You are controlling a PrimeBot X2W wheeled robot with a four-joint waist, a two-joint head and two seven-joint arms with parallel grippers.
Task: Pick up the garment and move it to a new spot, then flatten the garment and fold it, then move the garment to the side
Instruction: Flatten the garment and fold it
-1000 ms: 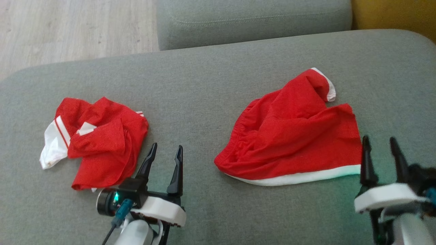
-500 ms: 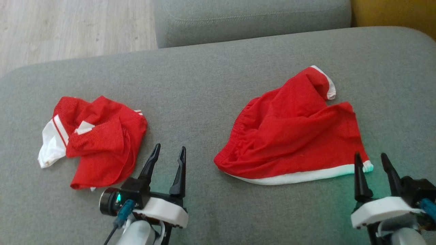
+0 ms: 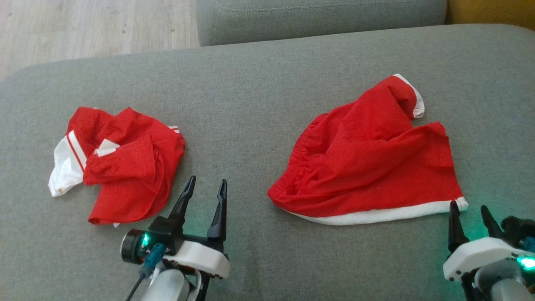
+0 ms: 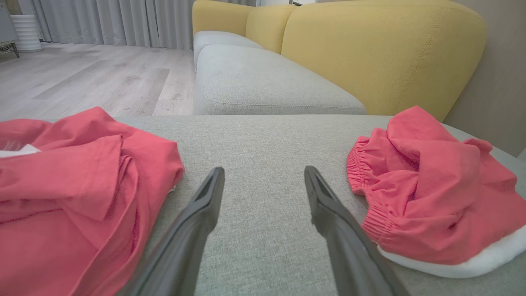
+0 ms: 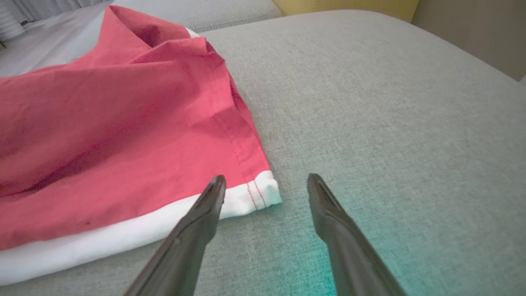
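We see left claw (image 3: 207,179) and right claw (image 3: 469,205) spread, empty; red shorts (image 3: 368,167) look light, floppy, so we'd pinch the white hem corner (image 3: 459,204).

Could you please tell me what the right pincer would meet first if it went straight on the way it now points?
Most likely the white-hemmed corner of the red shorts, lying just ahead of the open right pincer; past it, bare grey sofa cushion. Its height above the cloth is unclear.
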